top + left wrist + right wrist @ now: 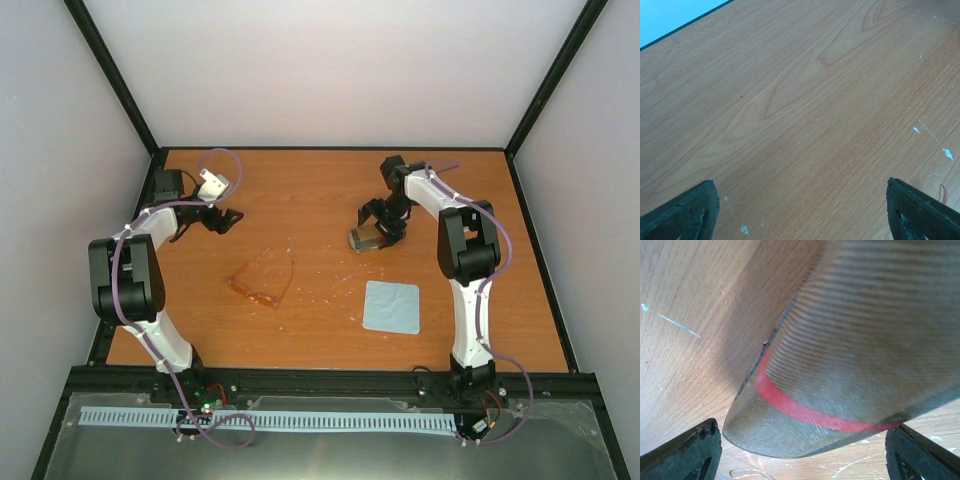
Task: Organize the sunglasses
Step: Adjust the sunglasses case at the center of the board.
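Observation:
The sunglasses (pixel 264 280), with a thin orange-brown frame and arms unfolded, lie on the wooden table (pixel 320 190) left of centre. My left gripper (pixel 208 225) hovers open behind and to the left of them; in the left wrist view the left gripper (pixel 802 210) has only bare wood between its fingertips (pixel 685 212). My right gripper (pixel 383 222) is open at the back right over the grey-brown striped case (pixel 366 238). In the right wrist view the case (pixel 855 355), crossed by a red band, fills the span between the right gripper's fingertips (pixel 687 452); whether they touch it I cannot tell.
A square light-blue cloth (pixel 391 306) lies flat in front of the case, near the right arm's base. White scuff marks dot the wood between cloth and sunglasses. Black frame posts and pale walls close in the table on three sides.

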